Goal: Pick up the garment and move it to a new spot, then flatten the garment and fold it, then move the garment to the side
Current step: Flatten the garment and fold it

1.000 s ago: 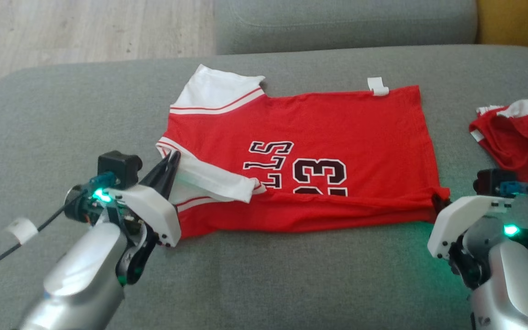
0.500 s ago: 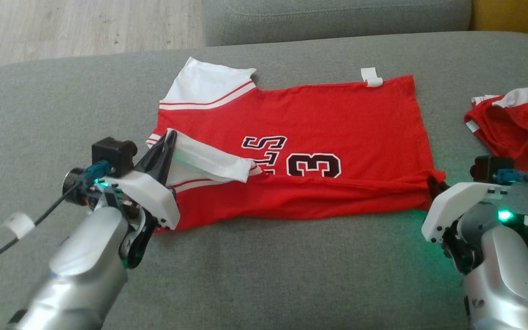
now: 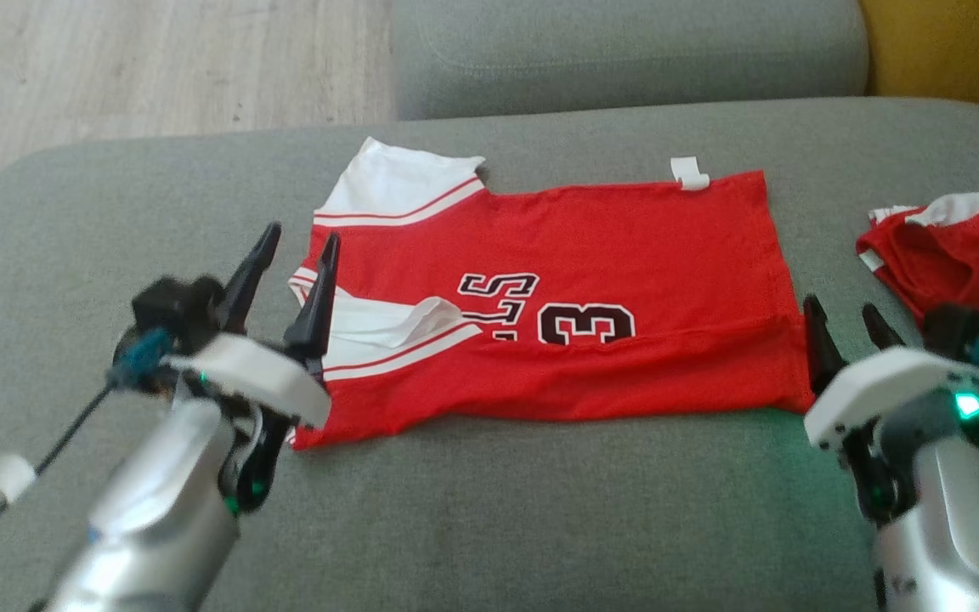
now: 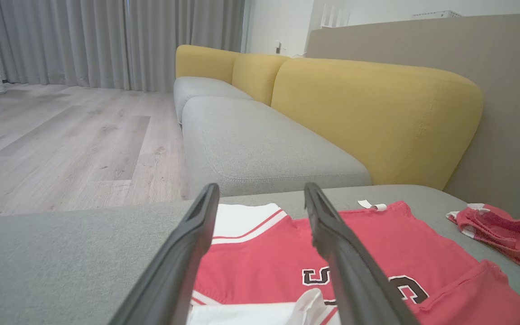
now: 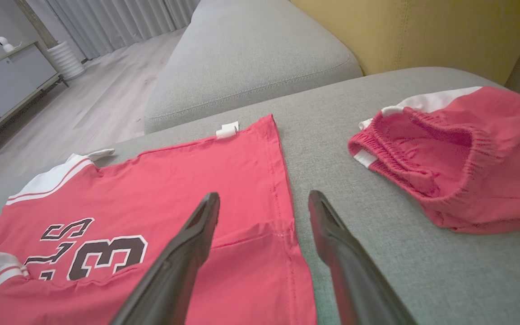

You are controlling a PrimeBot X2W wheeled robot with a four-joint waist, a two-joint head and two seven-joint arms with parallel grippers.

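Jersey [image 3: 608, 246] fold partly covers lettering [image 3: 579, 323].

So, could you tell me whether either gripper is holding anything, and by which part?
Nothing is held: the left gripper and the right gripper both stand open at either end of the red and white jersey.

Matt cloth jersey [image 3: 608, 246] — coarse-woven sofa [image 3: 489, 518]

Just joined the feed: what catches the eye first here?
The red jersey with black numbers lies spread on the grey sofa cushion, its near edge folded over. Both grippers stand open at its ends, the left gripper by the white sleeve, the right gripper at the hem corner. Crumpled red shorts lie to the right.
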